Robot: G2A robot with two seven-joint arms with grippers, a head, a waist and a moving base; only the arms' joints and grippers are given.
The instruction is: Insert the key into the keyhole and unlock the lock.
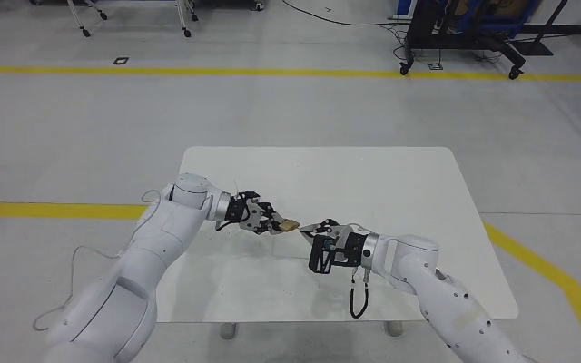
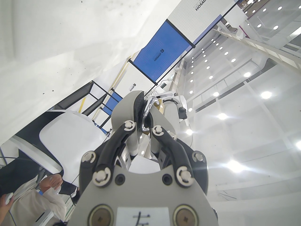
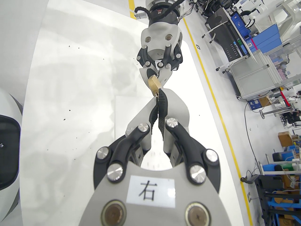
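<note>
A small brass padlock (image 1: 288, 223) hangs in the air over the white table (image 1: 390, 181), held between my two arms. My left gripper (image 1: 275, 220) is shut on its silver shackle (image 2: 147, 110), and the brass body (image 2: 161, 104) sticks out past the fingertips. In the right wrist view the padlock (image 3: 154, 84) points its bottom end at my right gripper (image 3: 160, 95), which is shut just below it. The key is almost hidden between the black pads (image 3: 162, 109); only a small tip shows against the lock's bottom. The left gripper (image 3: 155, 76) stands directly opposite.
A black cable loop (image 1: 359, 299) hangs from the right forearm near the table's front edge. The bare tabletop (image 3: 70, 71) lies beneath both grippers. Yellow floor lines (image 1: 272, 71) and wheeled racks (image 1: 463, 36) are far off behind the table.
</note>
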